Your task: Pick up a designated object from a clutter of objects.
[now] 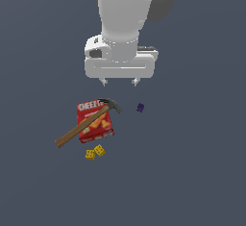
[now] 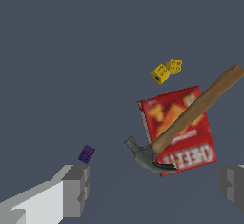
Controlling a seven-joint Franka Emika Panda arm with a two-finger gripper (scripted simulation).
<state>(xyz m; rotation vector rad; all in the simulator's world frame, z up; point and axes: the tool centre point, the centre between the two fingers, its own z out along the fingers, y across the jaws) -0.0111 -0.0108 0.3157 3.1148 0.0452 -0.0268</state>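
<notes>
The gripper (image 1: 120, 81) hangs above the bench (image 1: 192, 172) with its two fingers spread wide and nothing between them. No edge or corner of the bench shows in either view, so places can be given only relative to the other things.

Two yellow cubes lie close together, just beside the short end of the red box (image 1: 95, 121) that is far from the gripper. I cannot tell which of the two is the wanted one; I take the cube (image 1: 99, 150) at the exterior view's right, and its twin (image 1: 90, 155) sits almost touching it. In the wrist view they appear as (image 2: 174, 66) and (image 2: 160, 74).

The cube looks very small, light and stiff, probably with smooth faces, so it may slip or roll if squeezed off-centre. I would close on two opposite flat faces, low and centred.

The twin leaves little room on one side. The hammer (image 1: 86, 122) lies across the box, its handle end near the cubes. The purple cube (image 1: 140, 107) is well apart. On the far side from the box the room is open.
</notes>
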